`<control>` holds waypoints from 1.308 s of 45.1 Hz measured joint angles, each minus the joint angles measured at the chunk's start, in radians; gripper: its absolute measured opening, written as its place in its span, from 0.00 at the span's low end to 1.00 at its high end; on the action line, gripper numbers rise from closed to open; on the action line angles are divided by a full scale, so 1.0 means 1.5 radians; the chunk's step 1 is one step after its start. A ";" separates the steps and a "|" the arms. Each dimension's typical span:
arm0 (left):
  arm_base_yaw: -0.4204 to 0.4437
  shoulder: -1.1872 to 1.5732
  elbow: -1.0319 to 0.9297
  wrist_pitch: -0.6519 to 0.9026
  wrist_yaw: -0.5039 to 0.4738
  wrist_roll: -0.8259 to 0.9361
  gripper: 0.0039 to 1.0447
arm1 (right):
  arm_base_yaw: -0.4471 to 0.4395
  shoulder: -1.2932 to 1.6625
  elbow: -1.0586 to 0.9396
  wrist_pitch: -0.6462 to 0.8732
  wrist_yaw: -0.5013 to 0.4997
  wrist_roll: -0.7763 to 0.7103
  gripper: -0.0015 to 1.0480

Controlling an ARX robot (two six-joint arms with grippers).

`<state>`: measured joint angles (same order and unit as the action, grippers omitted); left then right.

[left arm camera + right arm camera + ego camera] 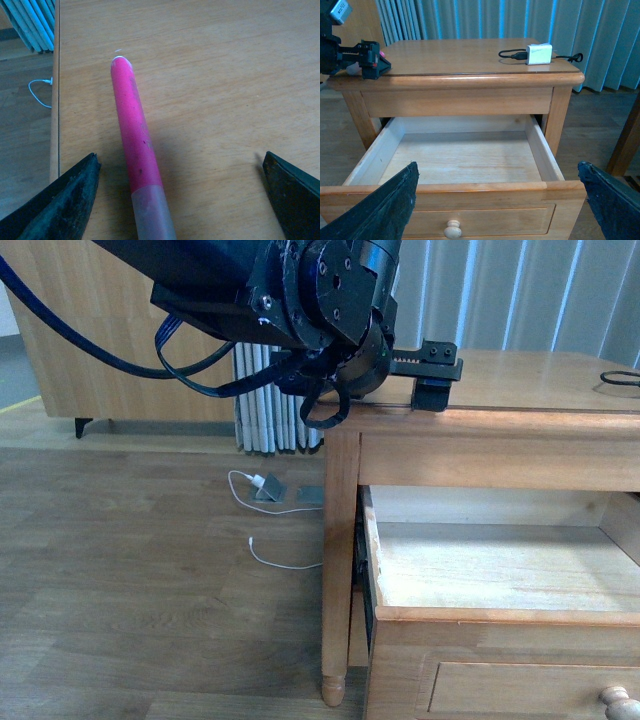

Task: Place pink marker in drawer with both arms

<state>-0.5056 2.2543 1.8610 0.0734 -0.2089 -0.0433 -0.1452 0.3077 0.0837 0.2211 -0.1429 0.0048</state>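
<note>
The pink marker (135, 135) lies flat on the wooden table top, its translucent cap end toward the camera. My left gripper (180, 165) is open just above it, with the marker nearer one finger (70, 195) than the other. In the front view the left gripper (432, 368) sits over the table's left corner. Below it the drawer (500, 615) is pulled out, with nothing on its pale inside. My right gripper (497, 170) hovers open in front of the drawer (445, 189), above its round knob (452, 230). The marker (382, 53) shows there only as a pink speck by the left gripper (370, 62).
A white charger (539, 54) with a black cable lies at the table top's far right. A white cable and a grey plug (268, 490) lie on the floor left of the table leg (335, 580). Curtains hang behind the table.
</note>
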 joint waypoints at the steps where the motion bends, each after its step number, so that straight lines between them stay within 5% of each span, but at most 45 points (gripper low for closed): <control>1: 0.000 0.000 0.001 -0.003 0.000 0.001 0.94 | 0.000 0.000 0.000 0.000 0.000 0.000 0.92; 3: 0.000 0.000 0.003 -0.009 -0.001 0.005 0.93 | 0.000 0.000 0.000 0.000 0.000 0.000 0.92; 22: 0.009 -0.014 -0.012 -0.021 0.000 0.010 0.15 | 0.000 0.000 0.000 0.000 0.000 0.000 0.92; 29: 0.015 -0.046 -0.071 0.027 0.027 0.009 0.14 | 0.000 0.000 0.000 0.000 0.000 0.000 0.92; 53: -0.012 -0.256 -0.376 0.196 0.379 0.108 0.14 | 0.000 0.000 0.000 0.000 0.000 0.000 0.92; 59: -0.016 -0.240 -0.400 0.176 0.371 0.149 0.14 | 0.000 0.000 0.000 0.000 0.000 0.000 0.92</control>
<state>-0.5297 1.8950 1.2617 0.3374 0.3481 0.1806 -0.1452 0.3077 0.0837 0.2211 -0.1429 0.0044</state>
